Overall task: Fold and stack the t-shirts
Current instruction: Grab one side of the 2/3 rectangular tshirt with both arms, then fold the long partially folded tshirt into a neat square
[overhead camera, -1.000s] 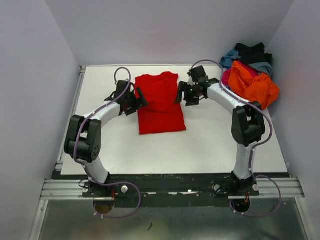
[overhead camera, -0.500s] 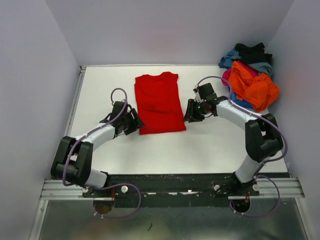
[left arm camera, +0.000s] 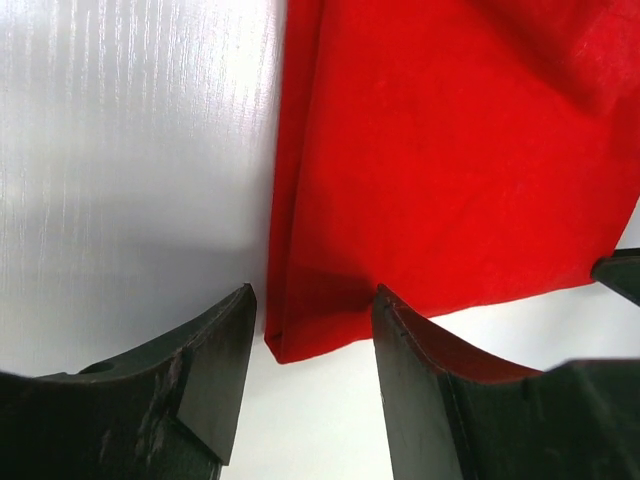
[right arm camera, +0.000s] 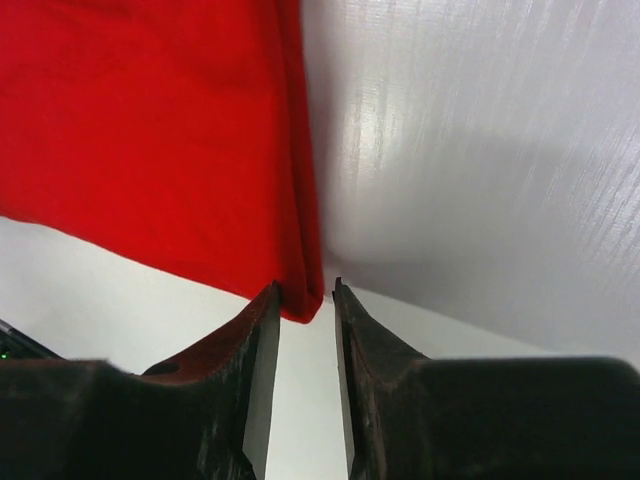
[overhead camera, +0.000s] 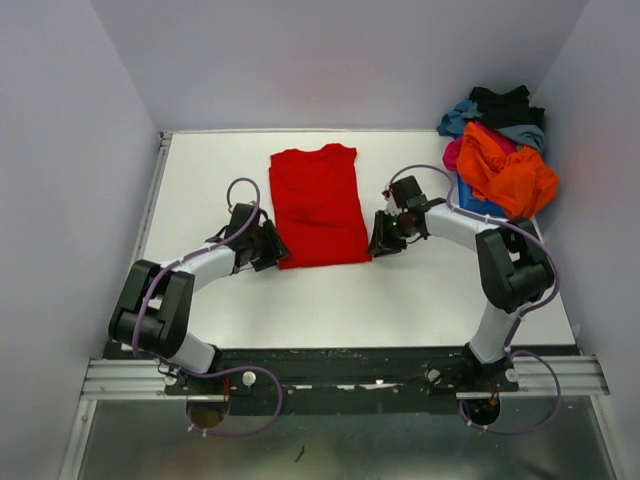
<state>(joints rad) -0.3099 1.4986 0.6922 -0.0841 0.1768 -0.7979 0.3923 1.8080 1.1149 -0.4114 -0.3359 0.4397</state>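
- The red t-shirt (overhead camera: 318, 205), folded into a long smooth strip, lies in the middle of the table (overhead camera: 420, 290).
- The other shirts (overhead camera: 500, 150) are heaped at the far right.
- Both arms reach low to the red t-shirt's near corners.
- The left gripper (left arm camera: 312, 310) has its fingers spread, straddling the near-left corner.
- The right gripper (right arm camera: 306, 300) has its fingers narrowly apart at the near-right corner.

One red t-shirt (overhead camera: 318, 205) is lying on one tabletop (overhead camera: 420, 295). In one heap (overhead camera: 497, 150) at least four more are showing: one orange shirt (overhead camera: 510, 170), one magenta shirt (overhead camera: 452, 155), one grey-blue shirt (overhead camera: 527, 135), one black shirt (overhead camera: 505, 102). Two tools are showing: the left tool (overhead camera: 281, 249) and the right tool (overhead camera: 377, 241).
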